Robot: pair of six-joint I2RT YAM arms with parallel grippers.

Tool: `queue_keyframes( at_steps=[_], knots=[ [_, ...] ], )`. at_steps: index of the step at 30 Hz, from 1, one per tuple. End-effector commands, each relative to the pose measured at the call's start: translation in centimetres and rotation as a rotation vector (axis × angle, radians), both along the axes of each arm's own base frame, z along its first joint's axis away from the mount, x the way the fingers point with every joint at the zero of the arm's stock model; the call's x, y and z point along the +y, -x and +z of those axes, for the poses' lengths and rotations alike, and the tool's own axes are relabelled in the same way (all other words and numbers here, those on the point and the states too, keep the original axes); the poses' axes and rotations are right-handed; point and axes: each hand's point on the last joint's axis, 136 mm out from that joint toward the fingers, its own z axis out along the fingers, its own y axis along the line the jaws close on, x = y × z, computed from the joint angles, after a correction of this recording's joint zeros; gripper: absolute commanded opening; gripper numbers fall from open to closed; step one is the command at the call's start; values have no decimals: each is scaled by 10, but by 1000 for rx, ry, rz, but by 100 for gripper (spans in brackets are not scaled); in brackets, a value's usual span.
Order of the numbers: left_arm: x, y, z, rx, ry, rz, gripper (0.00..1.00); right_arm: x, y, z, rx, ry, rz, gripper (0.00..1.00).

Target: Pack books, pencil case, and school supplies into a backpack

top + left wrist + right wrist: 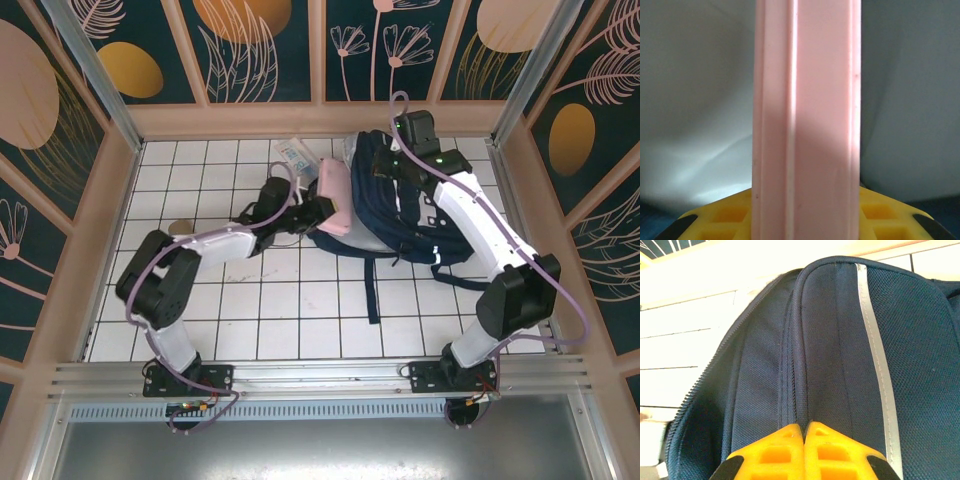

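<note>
Closest in, the left end effector (805, 225) is clamped on the pink pencil case (805, 115), its yellow pads (730, 217) on either flank. The case looks light, smooth and fairly stiff, so a grip across the narrow width suits it, though it may slip. From above it hangs at the left edge of the backpack (405, 200), upper centre of frame. The backpack is soft and likely to sag. The right end effector (804, 437) is together against its seam. The white-tiled tabletop (300, 300) is closely walled.
</note>
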Motion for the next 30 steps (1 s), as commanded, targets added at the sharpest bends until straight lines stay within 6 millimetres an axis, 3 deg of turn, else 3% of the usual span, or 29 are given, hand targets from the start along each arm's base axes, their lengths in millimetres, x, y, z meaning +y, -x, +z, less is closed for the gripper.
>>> queue_keyframes(
  at_steps=[1, 5, 10, 13, 17, 24, 30],
  knots=[
    [-33, -11, 4, -24, 44, 2, 26, 12, 2, 48, -120, -133, 37, 0],
    [-68, -12, -19, 2, 6, -27, 27, 10, 6, 50, -120, -140, 36, 0],
    [-92, -13, -44, 38, -43, -39, 28, 5, 11, 51, -126, -138, 26, 0],
    [-104, -5, -51, 58, -52, -64, 35, -1, 12, 51, -126, -130, 12, 0],
    [-97, -4, -48, 45, -85, -40, 66, -6, 11, 47, -122, -130, 6, 0],
    [-81, -3, -20, -12, -163, -32, 94, -7, 9, 36, -106, -130, 8, 0],
    [-52, -9, 13, -77, -229, 13, 99, -10, 8, 25, -92, -126, 7, 0]
  ],
)
